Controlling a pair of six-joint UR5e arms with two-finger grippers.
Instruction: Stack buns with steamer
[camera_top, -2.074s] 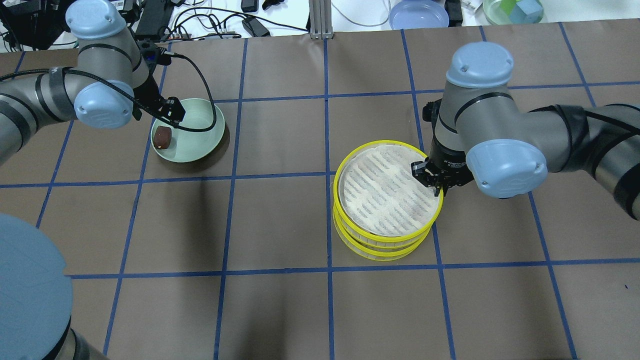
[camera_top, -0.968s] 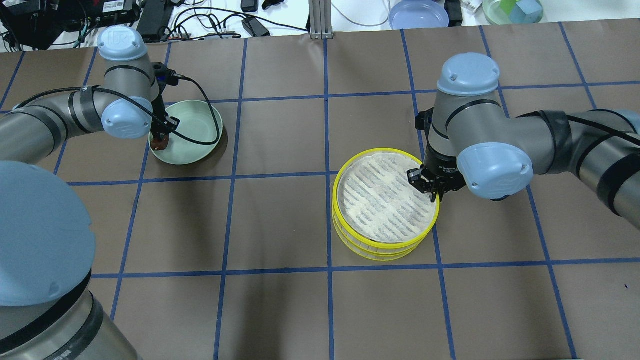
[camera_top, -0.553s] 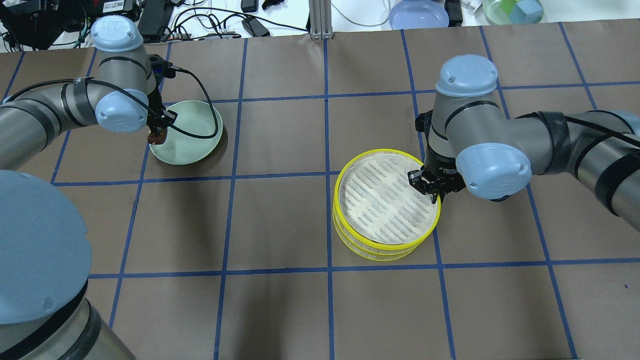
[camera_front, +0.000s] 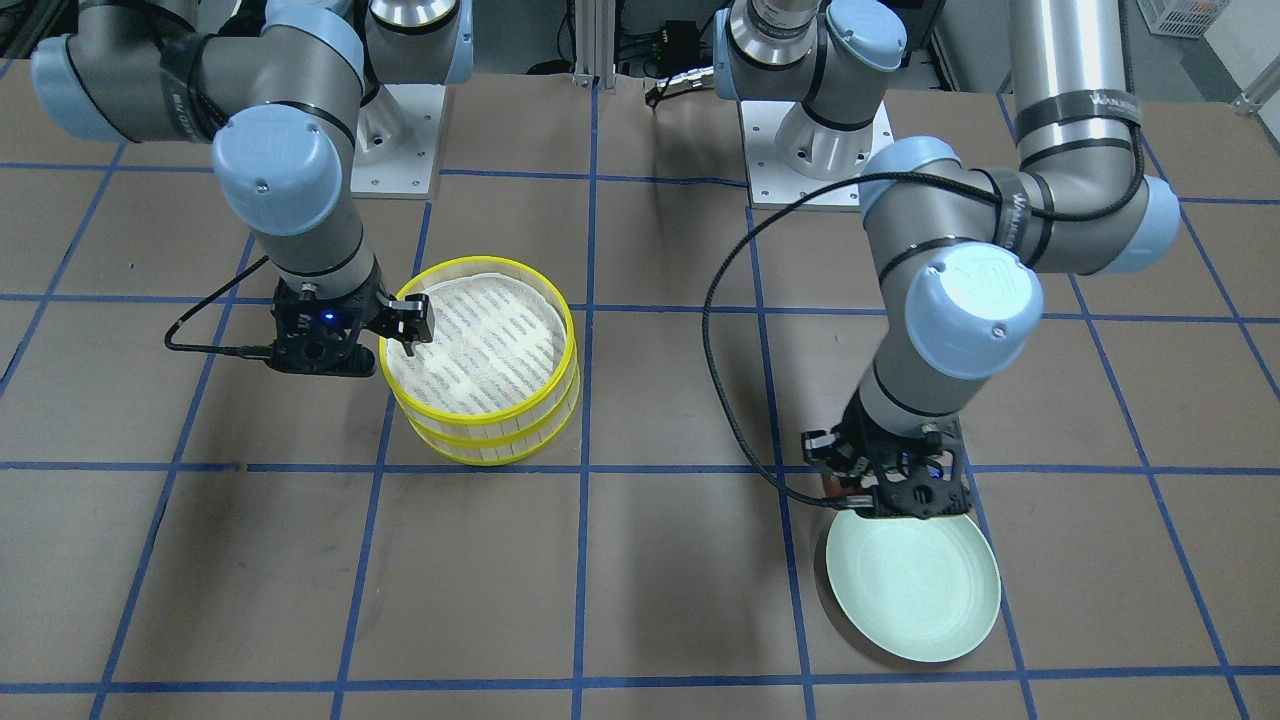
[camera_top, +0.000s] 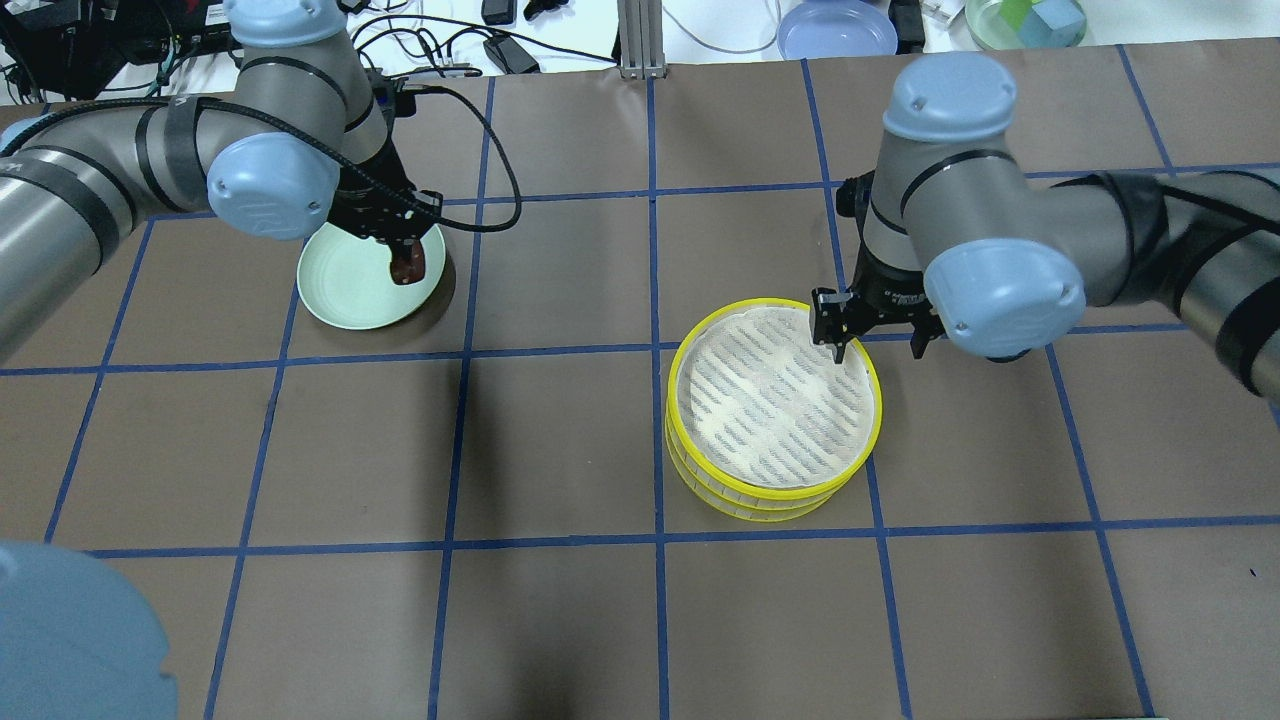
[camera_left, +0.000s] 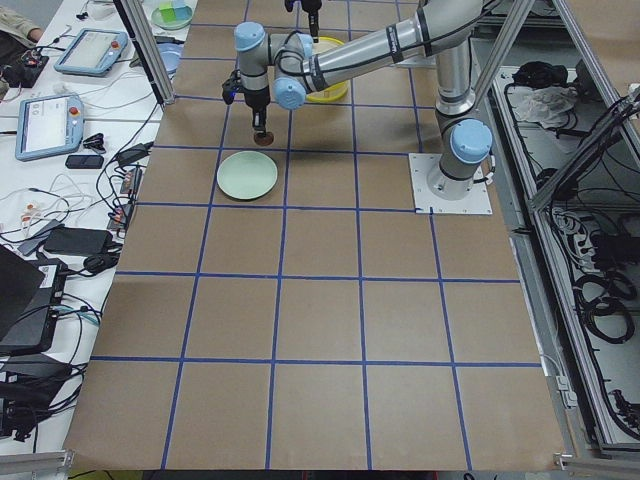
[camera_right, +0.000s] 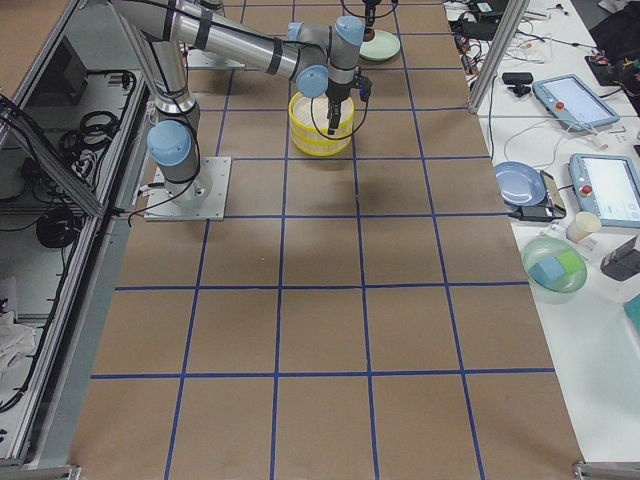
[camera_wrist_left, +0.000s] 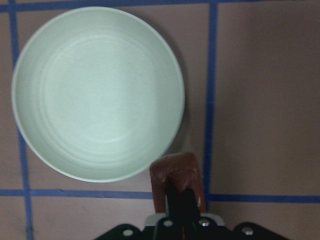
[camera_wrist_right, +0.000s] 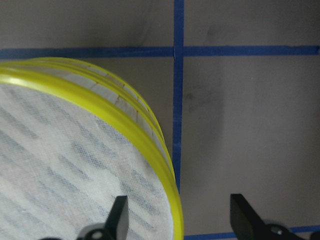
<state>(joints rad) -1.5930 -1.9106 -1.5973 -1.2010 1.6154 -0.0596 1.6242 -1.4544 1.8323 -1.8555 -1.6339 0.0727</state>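
Observation:
The steamer (camera_top: 672, 400) is two yellow-rimmed tiers stacked right of centre, also in the front view (camera_front: 480, 350) and the right wrist view (camera_wrist_right: 150, 150). The top tier shows only its white slatted base. My right gripper (camera_top: 875, 335) is open, its fingers either side of the top tier's far-right rim (camera_wrist_right: 180, 215). My left gripper (camera_top: 400, 240) is shut on the dark reddish-brown bun (camera_top: 407, 265), held above the right edge of the pale green plate (camera_top: 345, 290). The left wrist view shows the bun (camera_wrist_left: 176, 172) between the fingers. The cream bun is hidden.
The green plate holds nothing (camera_wrist_left: 95, 95) (camera_front: 912, 590). A blue plate (camera_top: 838, 28) and a clear bowl of coloured blocks (camera_top: 1025, 22) sit beyond the table's back edge, with cables (camera_top: 400, 50) at the back left. The left arm's cable loops (camera_top: 490, 190) over the table.
My left gripper has lifted the brown bun off the plate and carried it right. My right gripper has let go of the top tier's rim, opened and shifted toward the far side.

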